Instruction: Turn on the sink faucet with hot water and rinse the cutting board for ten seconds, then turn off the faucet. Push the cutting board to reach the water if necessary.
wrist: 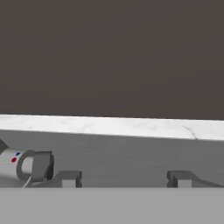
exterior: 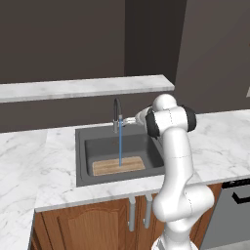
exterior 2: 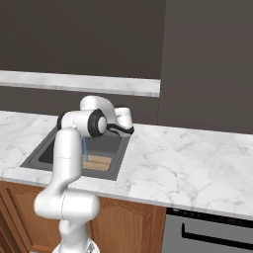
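The dark sink faucet arches over the back of the grey sink. A thin blue stream of water falls from its spout onto the wooden cutting board, which lies flat at the front of the basin. My gripper reaches in from the right, level with the faucet's lever. In the hand view the lever handle, marked with red and blue dots, lies just left of the left fingertip. The gripper is open, with nothing between its fingers. The right base view shows the water and the board past my arm.
A raised marble ledge runs behind the sink against the dark wall. White marble counter spreads to both sides. A dishwasher front sits below the counter at the right, and wooden cabinet doors sit under the sink.
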Robot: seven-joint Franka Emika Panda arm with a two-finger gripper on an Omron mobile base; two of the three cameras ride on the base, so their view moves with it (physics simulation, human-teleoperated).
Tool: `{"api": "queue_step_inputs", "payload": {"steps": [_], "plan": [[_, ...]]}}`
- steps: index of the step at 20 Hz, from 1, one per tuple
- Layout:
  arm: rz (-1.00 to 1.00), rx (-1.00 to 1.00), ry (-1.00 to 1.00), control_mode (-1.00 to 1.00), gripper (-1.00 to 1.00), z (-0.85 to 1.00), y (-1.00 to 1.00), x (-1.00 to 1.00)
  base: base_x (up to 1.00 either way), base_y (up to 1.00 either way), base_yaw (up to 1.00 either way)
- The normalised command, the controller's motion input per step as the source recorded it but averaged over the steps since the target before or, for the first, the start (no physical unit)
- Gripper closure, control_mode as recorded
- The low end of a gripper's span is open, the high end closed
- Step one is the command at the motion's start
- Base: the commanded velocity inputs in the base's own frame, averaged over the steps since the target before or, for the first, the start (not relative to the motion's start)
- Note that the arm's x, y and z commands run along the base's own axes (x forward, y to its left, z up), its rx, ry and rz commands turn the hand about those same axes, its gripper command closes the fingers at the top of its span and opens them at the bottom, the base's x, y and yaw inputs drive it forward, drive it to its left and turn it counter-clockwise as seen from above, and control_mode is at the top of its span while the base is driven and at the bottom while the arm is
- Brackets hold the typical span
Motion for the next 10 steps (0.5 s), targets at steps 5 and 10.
{"api": "queue_step_inputs", "payload": {"steps": [5,10], "plan": [[0.0,0.0,0.0,-1.0,-1.0,0.0,0.37,0.07,0.0,0.0,0.0],[0.0,0.0,0.0,-1.0,-1.0,0.0,0.42,0.08,0.0,0.0,0.0]]}}
